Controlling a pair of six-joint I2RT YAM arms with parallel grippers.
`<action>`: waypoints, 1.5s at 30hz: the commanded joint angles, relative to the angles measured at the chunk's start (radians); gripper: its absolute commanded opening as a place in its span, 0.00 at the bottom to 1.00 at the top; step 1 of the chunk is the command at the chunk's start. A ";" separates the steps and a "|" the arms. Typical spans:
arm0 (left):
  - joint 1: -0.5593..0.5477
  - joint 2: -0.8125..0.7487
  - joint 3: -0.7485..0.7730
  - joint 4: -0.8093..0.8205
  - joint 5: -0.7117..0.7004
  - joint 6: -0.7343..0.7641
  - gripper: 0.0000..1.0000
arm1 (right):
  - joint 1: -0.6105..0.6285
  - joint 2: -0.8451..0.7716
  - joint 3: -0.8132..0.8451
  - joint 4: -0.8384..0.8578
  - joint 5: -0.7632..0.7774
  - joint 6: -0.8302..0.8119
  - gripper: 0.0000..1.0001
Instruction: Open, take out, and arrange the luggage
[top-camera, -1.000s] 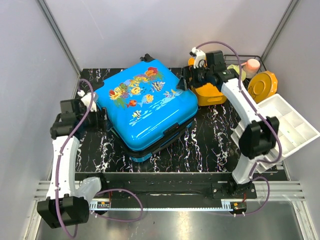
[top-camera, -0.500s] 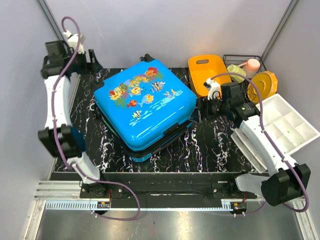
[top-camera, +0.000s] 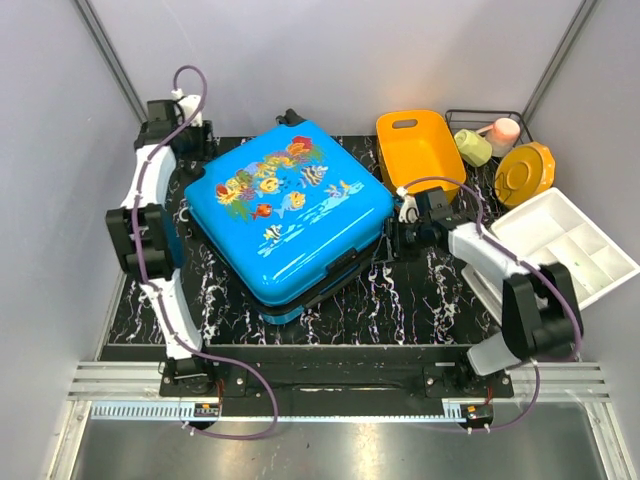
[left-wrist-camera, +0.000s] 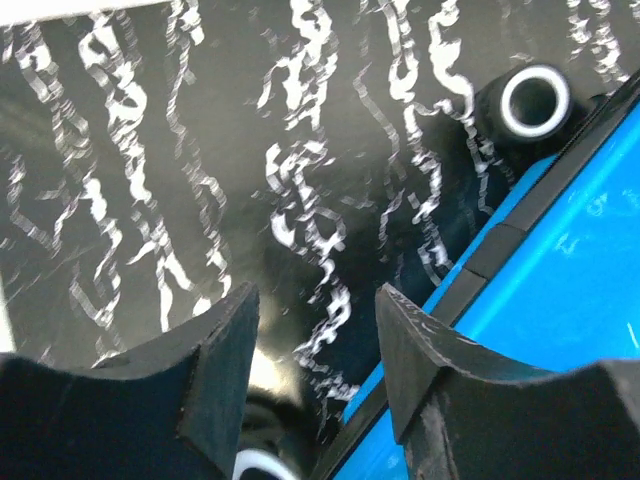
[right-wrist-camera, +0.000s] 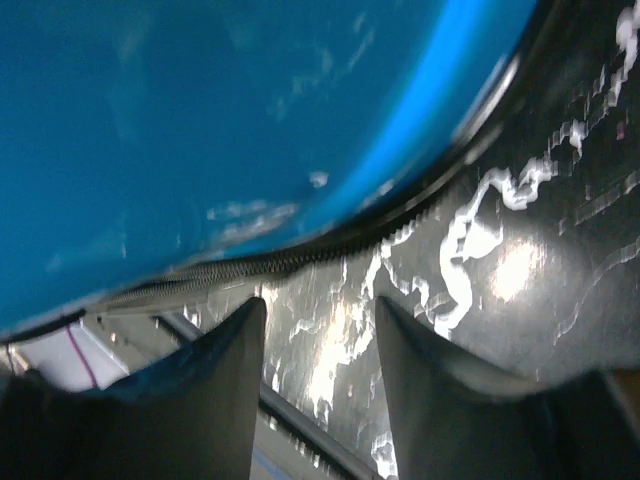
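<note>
- Left jaws stand partly open with nothing between them, over bare tabletop (left-wrist-camera: 150, 180) just off the far-left edge of the luggage (top-camera: 288, 215).
- My right jaws are parted about as far and hold nothing. They sit low at the luggage's right-hand corner, pointing in at its side.
- The luggage lies flat and shut, fish-printed lid up, turned at an angle in the middle of the tabletop. Its near corner comes close to the tabletop's near edge.
- Open room: a narrow bare strip runs along the left, between the shell and the grey wall (top-camera: 60, 150). A wider patch lies near right, between the luggage and the white compartment tray (top-camera: 570, 240), where my right arm reaches across.
- The far right is crowded. An orange basket (top-camera: 420, 150) sits just beside the luggage's far-right edge, with a green cup (top-camera: 472, 147) and a yellow round dish (top-camera: 525, 172) beyond it.
- Only my left wrist view shows a small wheel (left-wrist-camera: 536, 100) with a white hub at the shell's edge, and a second wheel (left-wrist-camera: 262, 465) cut off at the bottom of the frame.
- Only my right wrist view shows the zipper (right-wrist-camera: 300, 258) running under the blue shell's curve, just past my fingertips. From above, the overhang hides it.
</note>
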 joint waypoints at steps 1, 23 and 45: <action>0.080 -0.189 -0.222 -0.102 0.005 0.085 0.52 | 0.036 0.203 0.112 0.180 -0.043 -0.007 0.55; 0.324 -0.443 -0.349 -0.341 0.220 0.098 0.65 | 0.042 0.643 0.943 0.212 -0.031 -0.152 0.73; 0.683 -1.065 -1.000 -0.457 0.225 0.357 0.65 | 0.126 0.008 0.412 -0.022 -0.166 -0.437 0.87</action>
